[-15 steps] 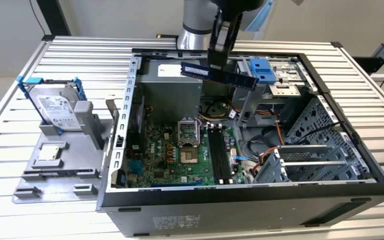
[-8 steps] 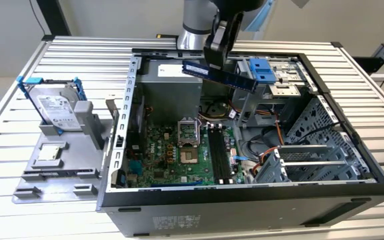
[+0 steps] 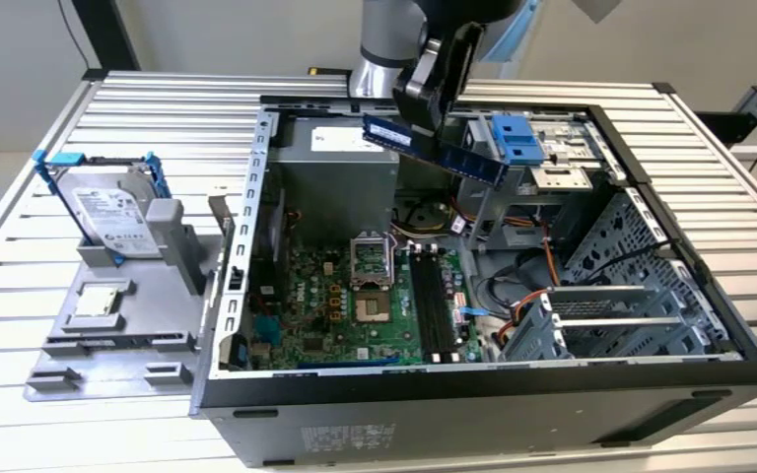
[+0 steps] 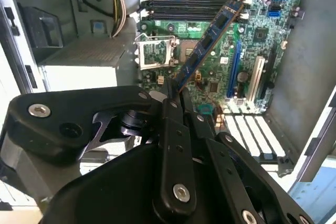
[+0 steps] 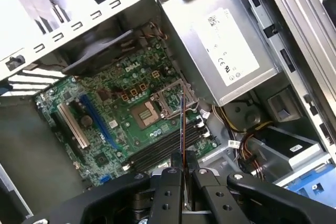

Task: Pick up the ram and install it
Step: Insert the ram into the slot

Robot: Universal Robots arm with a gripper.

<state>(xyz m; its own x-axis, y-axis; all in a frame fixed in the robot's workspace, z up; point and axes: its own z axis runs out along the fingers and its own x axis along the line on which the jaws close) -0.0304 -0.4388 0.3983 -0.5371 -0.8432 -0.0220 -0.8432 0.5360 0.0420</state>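
The ram (image 3: 434,148) is a long dark blue stick with dark chips, held tilted in the air over the back of the open computer case (image 3: 484,379). My gripper (image 3: 426,110) is shut on its upper middle. In the second wrist view the ram (image 4: 207,40) slants out from my gripper (image 4: 176,95), above the motherboard (image 4: 262,35). Edge-on in the first wrist view, the ram (image 5: 181,124) rises from my gripper (image 5: 181,163). The black memory slots (image 3: 434,301) lie well below it, beside the processor socket (image 3: 368,258).
A silver hard drive in a blue bracket (image 3: 113,212) and a small square chip (image 3: 100,299) sit on a grey fixture at the exterior view's left. Inside the case are the power supply (image 3: 339,148), cables (image 3: 536,276) and a metal drive cage (image 3: 629,296).
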